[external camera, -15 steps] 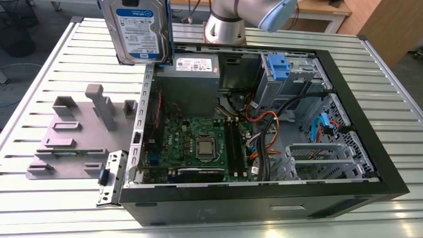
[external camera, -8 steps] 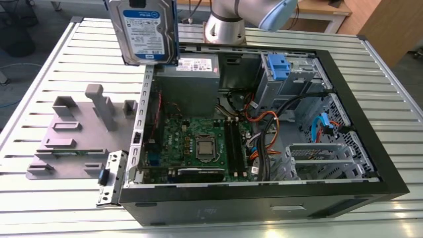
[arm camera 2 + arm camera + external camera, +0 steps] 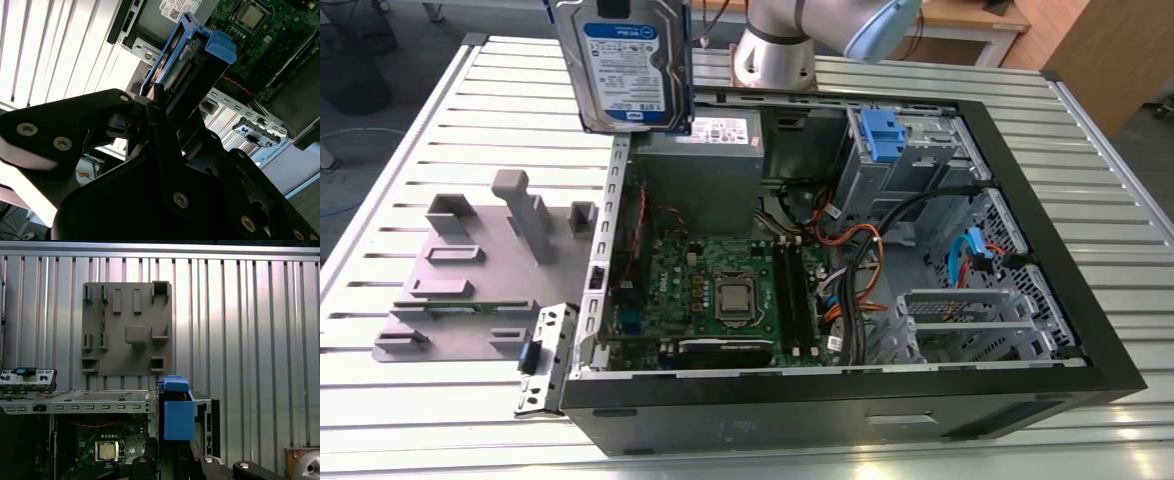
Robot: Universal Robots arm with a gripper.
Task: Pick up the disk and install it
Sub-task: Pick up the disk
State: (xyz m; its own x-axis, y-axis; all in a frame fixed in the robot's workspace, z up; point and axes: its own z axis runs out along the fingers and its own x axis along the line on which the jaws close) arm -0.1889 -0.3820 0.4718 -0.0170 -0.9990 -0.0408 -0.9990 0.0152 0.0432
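End effector (image 3: 161, 102) clenched on disk (image 3: 635, 62), aloft near open PC case (image 3: 787, 412).

The exterior view's top edge cuts off the upper end of the disk (image 3: 630, 70) and most of the arm (image 3: 781, 45). In the second wrist view the gripper (image 3: 167, 107), clamped on the disk, covers its near end, and the label face is turned out of sight.

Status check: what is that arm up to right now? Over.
Tool shut on the disk. Held upright in the air over the edge of the open computer case, not installed. Loose cables inside the case.
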